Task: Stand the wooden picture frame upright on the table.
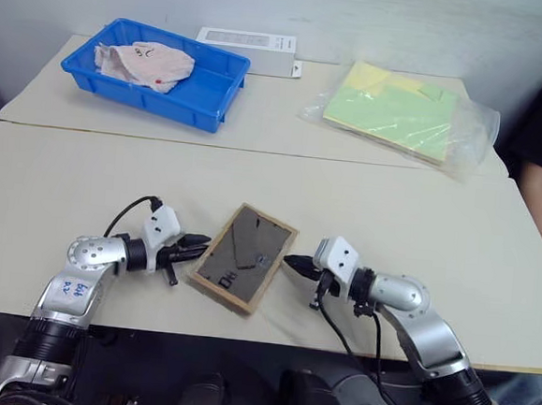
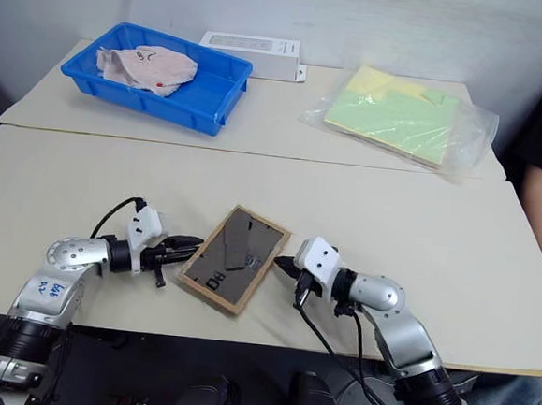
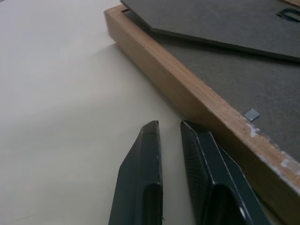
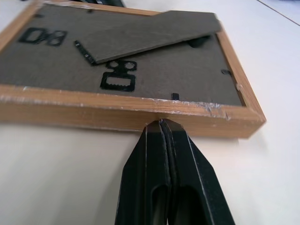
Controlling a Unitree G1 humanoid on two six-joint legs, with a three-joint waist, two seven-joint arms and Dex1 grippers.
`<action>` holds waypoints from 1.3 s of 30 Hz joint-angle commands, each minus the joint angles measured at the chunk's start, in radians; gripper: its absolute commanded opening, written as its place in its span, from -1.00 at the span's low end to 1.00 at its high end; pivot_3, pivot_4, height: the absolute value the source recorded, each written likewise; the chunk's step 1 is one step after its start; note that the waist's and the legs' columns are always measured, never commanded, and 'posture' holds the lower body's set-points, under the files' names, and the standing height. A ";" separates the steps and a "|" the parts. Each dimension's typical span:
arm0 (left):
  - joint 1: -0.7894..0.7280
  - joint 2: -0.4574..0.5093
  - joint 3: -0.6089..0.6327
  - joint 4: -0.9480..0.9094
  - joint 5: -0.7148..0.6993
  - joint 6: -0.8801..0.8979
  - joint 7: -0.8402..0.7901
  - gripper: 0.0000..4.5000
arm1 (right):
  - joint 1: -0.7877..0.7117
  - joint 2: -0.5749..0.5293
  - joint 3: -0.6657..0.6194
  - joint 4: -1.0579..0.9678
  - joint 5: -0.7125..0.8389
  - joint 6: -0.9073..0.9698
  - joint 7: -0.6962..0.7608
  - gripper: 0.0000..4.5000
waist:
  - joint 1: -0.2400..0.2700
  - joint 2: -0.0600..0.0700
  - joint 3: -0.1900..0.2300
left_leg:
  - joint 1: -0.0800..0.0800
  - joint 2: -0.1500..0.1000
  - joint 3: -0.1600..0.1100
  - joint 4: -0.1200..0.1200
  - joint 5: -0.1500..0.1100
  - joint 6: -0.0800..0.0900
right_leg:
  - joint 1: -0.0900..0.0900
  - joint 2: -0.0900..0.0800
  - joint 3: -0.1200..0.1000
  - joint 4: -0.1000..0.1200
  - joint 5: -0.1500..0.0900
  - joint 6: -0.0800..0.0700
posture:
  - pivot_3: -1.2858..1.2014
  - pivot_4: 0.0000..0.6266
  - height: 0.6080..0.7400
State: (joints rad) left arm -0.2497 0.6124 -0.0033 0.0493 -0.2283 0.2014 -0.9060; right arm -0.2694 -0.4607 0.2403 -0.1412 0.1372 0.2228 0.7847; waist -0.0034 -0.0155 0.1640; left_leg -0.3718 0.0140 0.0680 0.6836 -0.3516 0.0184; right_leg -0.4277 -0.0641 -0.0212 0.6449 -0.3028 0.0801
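While the picture frame [image 1: 243,258] is lying flat on the desk [image 1: 420,214] with its dark back facing up, the two grippers are sitting one on each side of it. The left gripper [image 1: 196,244] is pointing at the frame's left long edge, and its tips are just beside the wood. Its fingers [image 3: 140,173] are closed up with only a thin gap between them, and they are holding nothing. The right gripper [image 1: 296,264] is pointing at the right long edge, and its tips are touching the wood or very nearly. Its fingers are pressed tight together and are holding nothing too. Both grippers are about as near as each other. The frame's long side is running away from the robot and leaning a bit to the right. The fold-out stand [image 4: 150,35] is lying almost flat on the back. I think the frame is waiting to be squeezed from both sides and tipped up.
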 commanded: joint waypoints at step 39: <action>-0.407 -0.067 0.038 0.166 -0.658 1.413 0.315 0.98 | -0.086 -0.047 -0.005 0.098 -0.047 -0.122 0.117 -1.00 | 0.003 0.002 -0.003 | 0.002 -0.004 -0.006 0.002 0.000 0.000 | 0.004 -0.002 0.000 0.002 0.000 0.000 | 0.03 -0.52 1.00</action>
State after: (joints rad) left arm -0.6656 0.5767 0.0952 0.1785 -0.8563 1.5917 -0.6066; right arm -0.3398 -0.5172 0.2321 -0.0302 0.0876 0.1139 0.9059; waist -0.0003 -0.0140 0.1615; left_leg -0.3698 0.0101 0.0624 0.6854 -0.3516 0.0185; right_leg -0.4241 -0.0660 -0.0208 0.6470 -0.3029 0.0800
